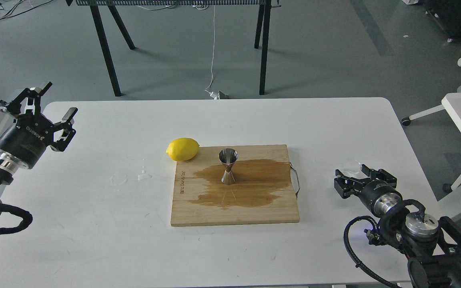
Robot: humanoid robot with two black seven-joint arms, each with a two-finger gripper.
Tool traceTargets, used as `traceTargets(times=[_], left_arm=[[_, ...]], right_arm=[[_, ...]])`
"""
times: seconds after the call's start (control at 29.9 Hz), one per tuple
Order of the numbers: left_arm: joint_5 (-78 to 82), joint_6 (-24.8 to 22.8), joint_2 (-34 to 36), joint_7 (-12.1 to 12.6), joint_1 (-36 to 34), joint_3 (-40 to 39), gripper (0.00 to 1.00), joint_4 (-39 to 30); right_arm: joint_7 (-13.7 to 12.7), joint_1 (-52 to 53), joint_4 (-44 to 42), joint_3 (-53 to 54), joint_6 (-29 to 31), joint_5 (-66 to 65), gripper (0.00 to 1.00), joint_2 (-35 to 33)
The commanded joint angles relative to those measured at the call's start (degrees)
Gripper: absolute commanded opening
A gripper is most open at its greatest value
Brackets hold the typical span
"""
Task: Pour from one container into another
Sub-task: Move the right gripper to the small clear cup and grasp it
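Note:
The steel jigger [228,165] stands upright in the middle of a wooden board [234,214], on a dark wet patch. The tiny clear cup [352,164] rests on the white table to the right of the board; only its far rim shows. My right gripper [360,176] is open and is low over the table right in front of the cup, with a finger on either side of its near part. Whether the fingers touch the cup I cannot tell. My left gripper [58,99] is open and empty, held above the table's far left corner.
A yellow lemon [182,149] lies at the board's far left corner. A metal handle [295,182] sticks out from the board's right edge. Small water drops [144,175] sit on the table left of the board. The table's right edge is close to my right arm.

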Motion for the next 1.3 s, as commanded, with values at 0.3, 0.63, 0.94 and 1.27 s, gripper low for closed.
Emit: traceTargets(times=[0.3, 0.63, 0.94, 1.27], left_arm=[[-0.05, 0.0, -0.06, 0.0, 0.06, 0.0, 0.82, 1.34], [-0.05, 0.0, -0.67, 0.0, 0.06, 0.0, 0.82, 2.66], [-0.05, 0.0, -0.85, 0.0, -0.03, 0.0, 0.82, 3.53], [-0.05, 0.0, -0.85, 0.0, -0.03, 0.0, 0.82, 3.53]], right_arm=[[-0.02, 0.37, -0.39, -0.01, 0.26, -0.43, 0.61, 0.26], [-0.19, 0.37, -0.39, -0.09, 0.35, -0.79, 0.44, 0.61], [-0.19, 0.29, -0.39, -0.09, 0.43, -0.87, 0.3, 0.7], [1.3, -1.99, 9.87, -3.43, 1.14, -2.28, 0.29, -0.09]])
